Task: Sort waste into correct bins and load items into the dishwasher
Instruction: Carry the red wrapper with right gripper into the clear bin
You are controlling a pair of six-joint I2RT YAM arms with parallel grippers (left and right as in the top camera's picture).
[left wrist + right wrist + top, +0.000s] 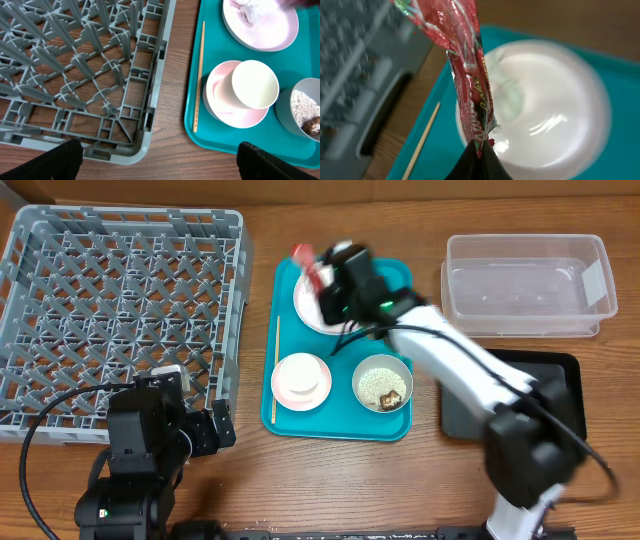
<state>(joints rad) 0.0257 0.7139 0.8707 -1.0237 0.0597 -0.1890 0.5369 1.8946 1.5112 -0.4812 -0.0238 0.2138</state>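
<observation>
My right gripper (481, 150) is shut on the red snack wrapper (465, 65) and holds it above the round white plate (555, 115); the wrapper (305, 262) also shows in the overhead view at the plate's (312, 305) left edge. A crumpled white tissue (507, 95) lies blurred on the plate. The small white cup (255, 84) rests in the pale pink bowl (225, 107). The pale grey bowl (383, 383) holds rice grains and a small brown lump (391, 398). My left gripper (160, 165) is open and empty near the grey dish rack's (120, 310) front right corner.
The dishes sit on a teal serving tray (340, 420), with a thin wooden stick (275, 370) along its left side. A clear plastic tub (528, 285) stands at the back right. A flat black tray (560, 395) lies below it, partly under my right arm.
</observation>
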